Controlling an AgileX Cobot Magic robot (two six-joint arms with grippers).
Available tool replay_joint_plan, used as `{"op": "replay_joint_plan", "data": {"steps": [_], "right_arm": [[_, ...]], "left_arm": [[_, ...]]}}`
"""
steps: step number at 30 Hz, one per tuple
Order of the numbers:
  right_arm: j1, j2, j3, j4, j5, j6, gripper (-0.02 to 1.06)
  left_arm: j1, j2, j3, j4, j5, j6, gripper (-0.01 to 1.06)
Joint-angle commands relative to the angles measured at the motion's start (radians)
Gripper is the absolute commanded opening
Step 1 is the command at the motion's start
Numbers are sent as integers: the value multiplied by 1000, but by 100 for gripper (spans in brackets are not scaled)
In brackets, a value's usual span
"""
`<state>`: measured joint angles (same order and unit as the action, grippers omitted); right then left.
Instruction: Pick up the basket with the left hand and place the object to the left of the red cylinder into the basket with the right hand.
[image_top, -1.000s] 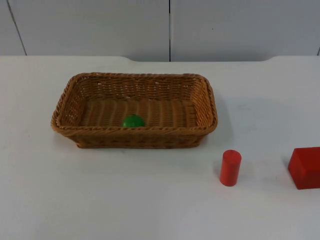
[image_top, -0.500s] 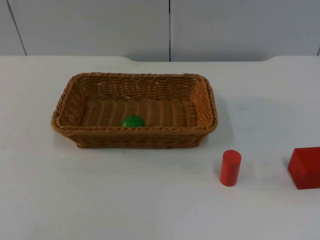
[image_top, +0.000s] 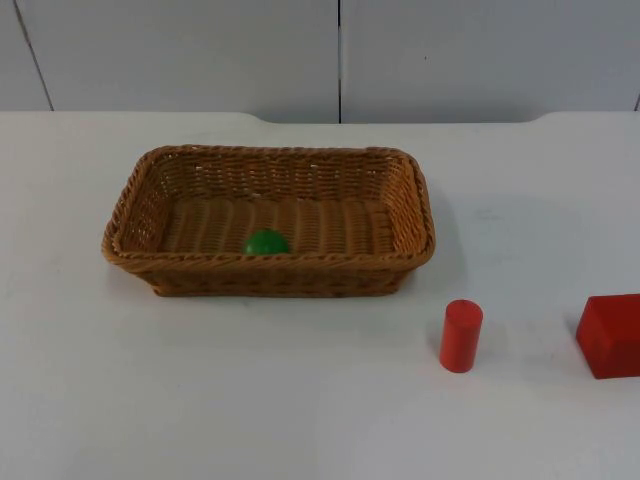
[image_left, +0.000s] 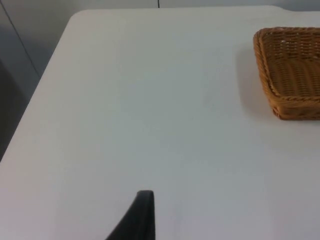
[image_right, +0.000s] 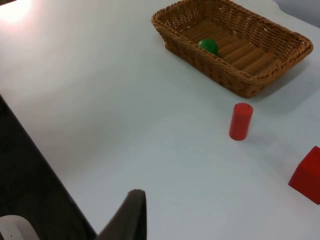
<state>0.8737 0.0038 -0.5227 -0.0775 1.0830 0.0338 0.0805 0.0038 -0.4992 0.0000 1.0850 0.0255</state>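
Item 1, basket (image_top: 268, 222): woven, rectangular, standing flat on the tabletop (image_top: 250, 390) nearer the far edge than the near edge, a little toward the left edge.

Item 2, green ball (image_top: 266, 242): already inside the basket, against its near wall.

Item 3, red cylinder (image_top: 461, 336): upright, well in from the tabletop's near edge, right of the basket and apart from it.

Item 4, red block (image_top: 610, 335): at the right edge.

Item 5, left end effector (image_left: 142, 215): waiting off the basket's left end, well apart. Whether it is wide or narrow cannot be told.

Item 6, right end effector (image_right: 131, 215): waiting well apart from the cylinder, opening likewise cannot be told.

Handling note: the placement looks done and the lift is outstanding. Take the short left wall squarely at its middle and raise the basket level, since the ball probably rolls freely on the woven floor.
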Motion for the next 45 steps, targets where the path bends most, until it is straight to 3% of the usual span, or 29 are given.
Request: {"op": "replay_joint_plan", "data": {"steps": [1,17,22,28,29,34,45], "right_arm": [[-3,-4,7,3,-3,-7,105],[-3,-4,7,3,-5,4,105],[-66,-4,7,6,-5,4,105],[-306,-4,7,6,-5,4,105],[-306,-4,7,6,-5,4,105],[-529,-4,7,6,-5,4,105],[-795,-4,7,6,-5,4,105]], "left_arm": [[0,-4,5,-16,-10,6,105],[0,-4,5,-16,-10,8,105],[0,-4,5,-16,-10,8,105],[0,-4,5,-16,-10,8,105],[0,-4,5,-16,-10,8,105],[0,-4,5,-16,-10,8,105],[0,-4,5,-16,-10,8,105]]}}
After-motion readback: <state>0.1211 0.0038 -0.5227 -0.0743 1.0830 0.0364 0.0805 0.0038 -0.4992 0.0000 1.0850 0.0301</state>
